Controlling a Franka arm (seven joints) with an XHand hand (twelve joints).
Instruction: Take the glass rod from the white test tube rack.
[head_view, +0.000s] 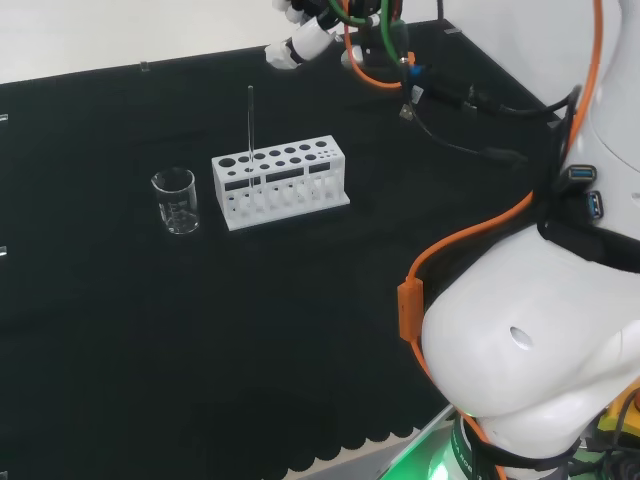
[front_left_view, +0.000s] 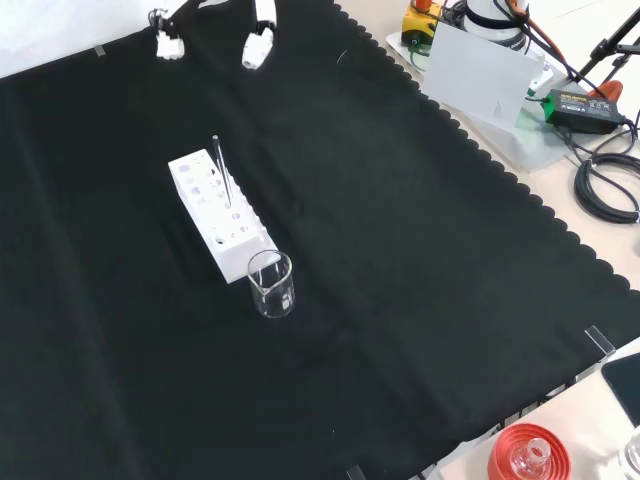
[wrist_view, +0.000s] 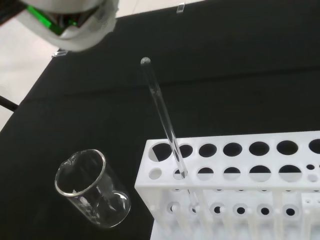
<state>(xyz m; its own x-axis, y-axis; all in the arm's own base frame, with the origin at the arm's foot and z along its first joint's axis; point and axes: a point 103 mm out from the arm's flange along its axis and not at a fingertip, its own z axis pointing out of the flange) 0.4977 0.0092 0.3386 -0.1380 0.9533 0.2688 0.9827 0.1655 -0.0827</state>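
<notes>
One black-clothed counter (head_view: 120, 330) carries a white test tube rack (head_view: 282, 186), with a clear beaker (head_view: 176, 201) just beside its left end in the head view. Above, well apart from them, the hand (head_view: 300, 40) hangs with relaxed fingers, holding nothing. Smallest, the glass rod (head_view: 250, 125) stands upright in a hole at the rack's beaker end.
</notes>
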